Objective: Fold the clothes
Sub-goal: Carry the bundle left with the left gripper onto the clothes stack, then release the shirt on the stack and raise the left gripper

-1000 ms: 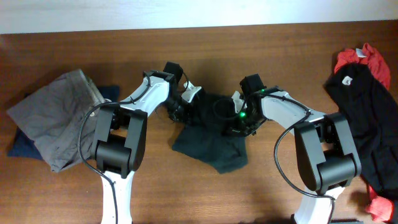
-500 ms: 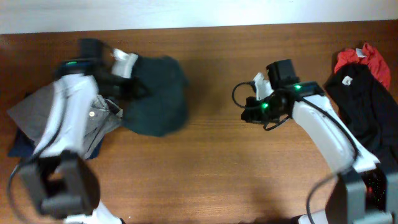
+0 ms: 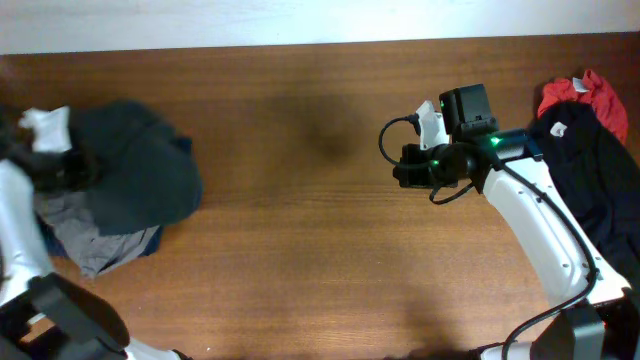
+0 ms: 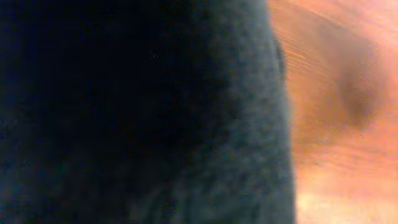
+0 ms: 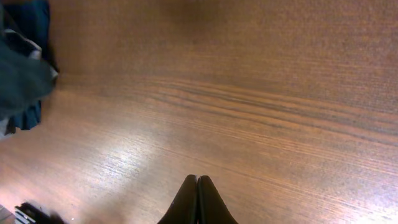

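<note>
My left gripper at the far left is shut on a dark green garment, which hangs over the stack of folded clothes: a grey piece on a blue one. The left wrist view is filled by the dark green garment, and my fingers are hidden there. My right gripper is shut and empty, above bare table right of centre. Its closed fingertips show over the wood. The dark green garment also shows at the left edge of the right wrist view.
A pile of unfolded clothes lies at the right edge: a black garment with red cloth behind it and more red at the bottom right corner. The brown wooden table runs between the two piles.
My left arm swung the dark green garment from the table's centre to the far left, over the folded stack. My right gripper stayed shut and rose.
</note>
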Tool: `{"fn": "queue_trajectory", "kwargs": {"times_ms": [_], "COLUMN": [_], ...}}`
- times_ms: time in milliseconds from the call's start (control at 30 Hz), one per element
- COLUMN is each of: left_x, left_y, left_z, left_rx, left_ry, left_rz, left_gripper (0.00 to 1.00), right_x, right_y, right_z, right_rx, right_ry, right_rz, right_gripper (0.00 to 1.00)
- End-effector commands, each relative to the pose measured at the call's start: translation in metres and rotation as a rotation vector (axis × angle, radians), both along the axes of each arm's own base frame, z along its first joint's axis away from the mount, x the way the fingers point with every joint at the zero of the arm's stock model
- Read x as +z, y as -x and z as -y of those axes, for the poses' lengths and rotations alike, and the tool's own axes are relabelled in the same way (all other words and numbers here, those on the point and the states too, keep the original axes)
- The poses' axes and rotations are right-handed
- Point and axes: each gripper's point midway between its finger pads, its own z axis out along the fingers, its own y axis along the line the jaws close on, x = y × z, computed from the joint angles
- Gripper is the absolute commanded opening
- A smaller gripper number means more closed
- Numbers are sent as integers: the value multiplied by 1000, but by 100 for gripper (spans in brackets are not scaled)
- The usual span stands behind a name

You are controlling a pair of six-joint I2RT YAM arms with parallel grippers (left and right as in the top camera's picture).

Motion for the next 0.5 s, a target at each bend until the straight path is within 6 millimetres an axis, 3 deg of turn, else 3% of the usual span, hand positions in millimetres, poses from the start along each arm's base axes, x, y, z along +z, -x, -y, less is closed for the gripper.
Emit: {"fn": "queue_trajectory", "kwargs": {"times_ms": [0,167,200,267,300,333,467], "left_x": [1,-13,-19,-33,-40,-43,-38], "left_y": [13,26,28,39,46,50,60], "left_z": [-39,-74,-79,-94,-101,-104,-107], "left_rx": [107,192,216,317,374,396,424], "left_ry": [-19,-8,-5,-20,-28,-26,-6], "left_rz": [13,-2,-23,-103,-147,-165,-177], "left_gripper": [0,6,13,37,54,82,87], "right_x": [11,11,11,11,11,11,10], "right_y": [-3,-3,-3,-3,-2,-1,1], "right_z": [1,1,1,1,1,1,2], "right_rx": [3,2,2,2,2,2,2], "right_ry": [13,16,16,16,17,17,19], "right_rz": [36,36,37,34,31,27,18], "right_gripper": [4,4,4,4,4,4,4]}}
